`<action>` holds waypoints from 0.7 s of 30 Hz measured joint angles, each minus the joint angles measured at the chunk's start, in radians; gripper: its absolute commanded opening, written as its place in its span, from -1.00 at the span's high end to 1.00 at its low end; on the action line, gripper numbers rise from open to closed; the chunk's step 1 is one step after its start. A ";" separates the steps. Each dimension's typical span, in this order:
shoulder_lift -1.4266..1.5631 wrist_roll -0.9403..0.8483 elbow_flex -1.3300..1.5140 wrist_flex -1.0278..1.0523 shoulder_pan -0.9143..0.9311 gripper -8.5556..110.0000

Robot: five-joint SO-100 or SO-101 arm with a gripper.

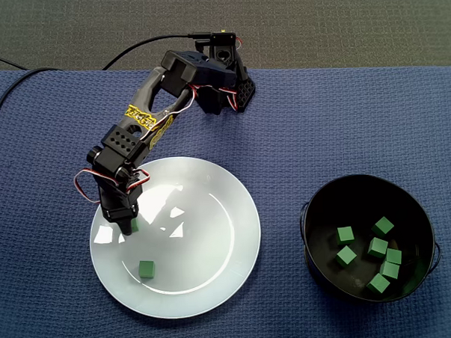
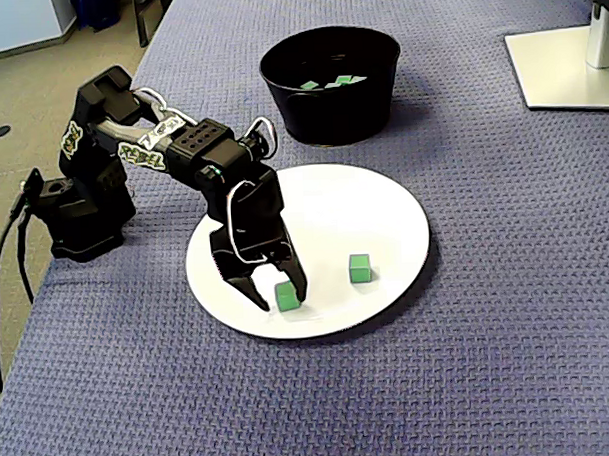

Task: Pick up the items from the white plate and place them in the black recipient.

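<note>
The white plate (image 1: 226, 191) (image 2: 384, 200) lies on a blue cloth. Two green cubes sit on it. One cube (image 1: 146, 269) (image 2: 359, 268) lies free near the plate's edge. The other cube (image 2: 286, 296) (image 1: 134, 226) sits between my fingers, close to the right finger (image 2: 298, 283) in the angled fixed view. My gripper (image 2: 278, 292) (image 1: 128, 226) is lowered to the plate and open around this cube, with a gap on the left-finger side. The black bowl (image 1: 319, 262) (image 2: 331, 117) holds several green cubes (image 1: 377, 246) (image 2: 334, 83).
The arm's base (image 2: 79, 211) (image 1: 226, 87) stands at the cloth's edge with a cable (image 2: 6, 278) trailing off it. In the angled fixed view a pale monitor stand (image 2: 569, 69) occupies the top right corner. Bare carpet floor (image 1: 316, 15) lies beyond the cloth.
</note>
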 measured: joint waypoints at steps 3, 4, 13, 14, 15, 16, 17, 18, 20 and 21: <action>0.000 0.011 0.000 0.000 0.000 0.86; 0.000 0.015 0.000 0.000 0.000 0.86; 0.252 0.170 0.000 -0.015 0.000 0.86; 0.310 0.209 0.003 -0.028 0.000 0.86; 0.376 0.250 0.011 -0.048 0.000 0.86; 0.445 0.291 0.021 -0.069 -0.006 0.86; 0.518 0.336 0.037 -0.095 -0.023 0.86; 0.586 0.377 0.054 -0.123 -0.046 0.86; 0.723 0.445 0.089 -0.176 -0.123 0.86; 0.788 0.476 0.101 -0.198 -0.172 0.86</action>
